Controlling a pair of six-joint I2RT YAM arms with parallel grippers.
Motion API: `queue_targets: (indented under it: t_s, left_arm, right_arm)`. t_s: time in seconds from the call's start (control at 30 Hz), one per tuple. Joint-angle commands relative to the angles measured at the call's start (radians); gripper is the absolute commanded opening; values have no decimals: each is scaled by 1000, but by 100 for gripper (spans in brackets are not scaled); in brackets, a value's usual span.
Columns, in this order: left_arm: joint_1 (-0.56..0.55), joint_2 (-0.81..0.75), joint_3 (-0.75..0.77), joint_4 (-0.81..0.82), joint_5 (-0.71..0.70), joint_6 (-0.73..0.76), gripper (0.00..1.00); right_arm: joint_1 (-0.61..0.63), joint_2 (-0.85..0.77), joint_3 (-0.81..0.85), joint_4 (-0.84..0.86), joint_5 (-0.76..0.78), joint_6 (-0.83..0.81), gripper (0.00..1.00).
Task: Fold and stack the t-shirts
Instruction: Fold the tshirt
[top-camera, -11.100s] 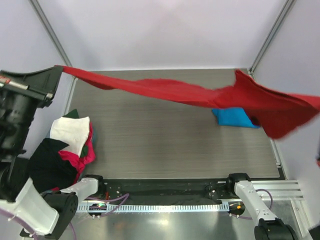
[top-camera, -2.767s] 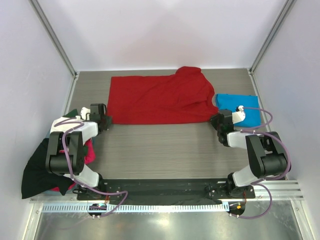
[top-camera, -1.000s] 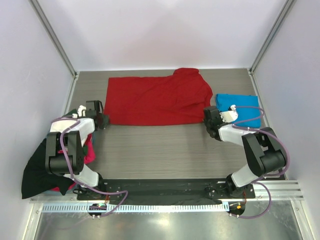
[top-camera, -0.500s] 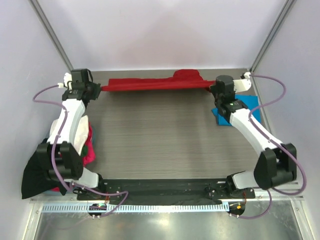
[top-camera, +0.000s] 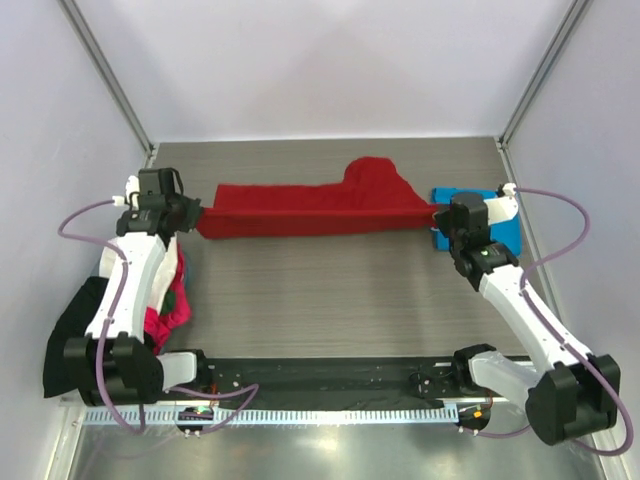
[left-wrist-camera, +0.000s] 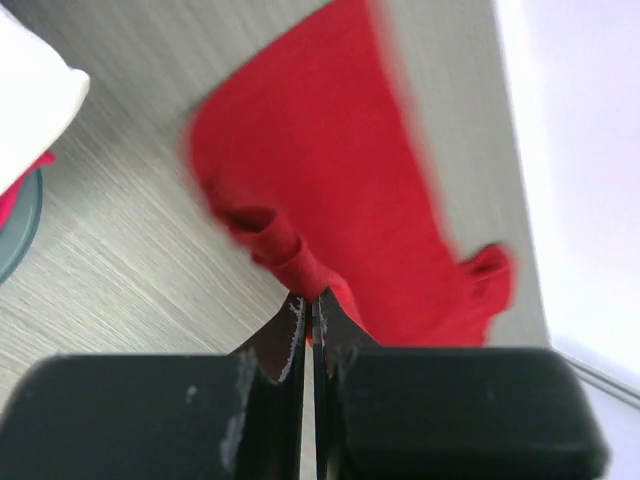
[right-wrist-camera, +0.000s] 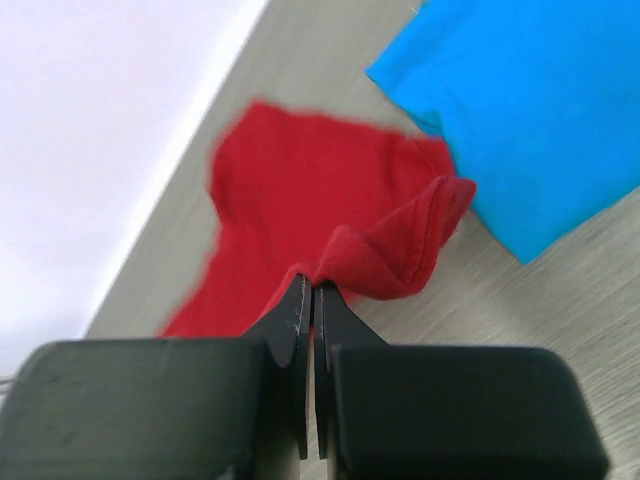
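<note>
A deep red t-shirt (top-camera: 310, 208) lies partly lifted across the far half of the table, one sleeve bulging at its far right. My left gripper (top-camera: 196, 216) is shut on its left end, with red cloth (left-wrist-camera: 300, 268) bunched at the tips. On the right end my right gripper (top-camera: 440, 214) is shut too, a pinch of red cloth (right-wrist-camera: 385, 262) between its jaws. A folded bright blue t-shirt (top-camera: 500, 228) lies flat by the right edge, partly under my right arm, and shows as a blue t-shirt (right-wrist-camera: 530, 120) in the right wrist view.
A heap of other shirts, white (top-camera: 160, 262), magenta (top-camera: 168, 312) and black (top-camera: 72, 345), sits at the left edge beside my left arm. Metal frame posts (top-camera: 105, 75) rise at both far corners, with walls close on either side.
Both grippers have carried the red shirt's near edge up to the far side and then drawn it back toward me, so the flat shirt is now partly lifted off the table.
</note>
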Motion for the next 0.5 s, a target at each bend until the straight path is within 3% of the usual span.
queue_targets:
  t_s: [0.0,0.3,0.47]
  left_arm:
    - [8,-115,111,-31,-55,34,0]
    - [8,-159,483,-208,-33,88,0]
    - [7,-256,565,-240,-15,82,0]
  right_arm:
    - [-14,-91,124,3,50,-67,1]
    - [-15,-154,528,-178,-29,-243,1]
    - [-14,-243,652,-262,-74,-248,1]
